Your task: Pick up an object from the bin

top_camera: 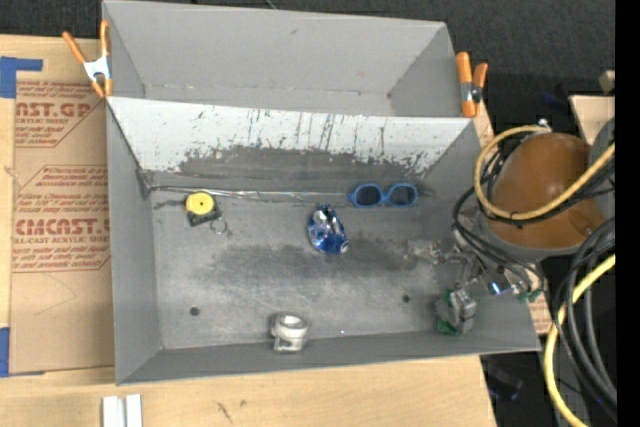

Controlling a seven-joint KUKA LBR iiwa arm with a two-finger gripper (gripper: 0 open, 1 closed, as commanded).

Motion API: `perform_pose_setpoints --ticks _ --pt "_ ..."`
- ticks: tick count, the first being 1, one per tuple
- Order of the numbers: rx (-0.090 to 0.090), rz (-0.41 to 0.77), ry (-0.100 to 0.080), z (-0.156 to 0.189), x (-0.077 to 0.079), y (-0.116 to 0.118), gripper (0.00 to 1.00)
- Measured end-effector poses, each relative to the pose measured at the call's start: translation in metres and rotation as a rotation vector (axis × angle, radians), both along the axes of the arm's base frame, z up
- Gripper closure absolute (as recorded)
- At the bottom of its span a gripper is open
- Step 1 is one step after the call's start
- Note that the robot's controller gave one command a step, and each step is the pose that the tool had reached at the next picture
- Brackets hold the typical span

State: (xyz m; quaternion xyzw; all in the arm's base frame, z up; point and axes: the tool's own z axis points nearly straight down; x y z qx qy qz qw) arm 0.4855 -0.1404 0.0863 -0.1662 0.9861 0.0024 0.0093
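Note:
My gripper (460, 300) is low in the bin's right front corner, close to the right wall. Nearest to it on the floor is a crumpled blue and white thing (326, 231), which lies to its left near the middle of the bin. A pair of blue sunglasses (383, 195) lies at the foot of the back wall, up and left of the gripper. I see nothing held in the gripper.
A silvery round roll (289, 332) lies against the front wall, left of centre. A small yellow tape measure (200, 205) sits at the back left. The arm with its orange cover and cables hangs over the right rim.

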Motion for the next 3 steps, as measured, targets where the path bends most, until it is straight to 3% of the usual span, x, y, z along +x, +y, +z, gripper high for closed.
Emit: perform_pose_setpoints --ticks 1,2,3 --pt "-0.012 0.427 0.010 0.057 0.008 0.005 0.00" --pt "-0.008 0.495 0.012 -0.019 -0.001 0.011 0.00" --pt "0.014 0.594 0.018 -0.017 0.004 0.006 0.00"
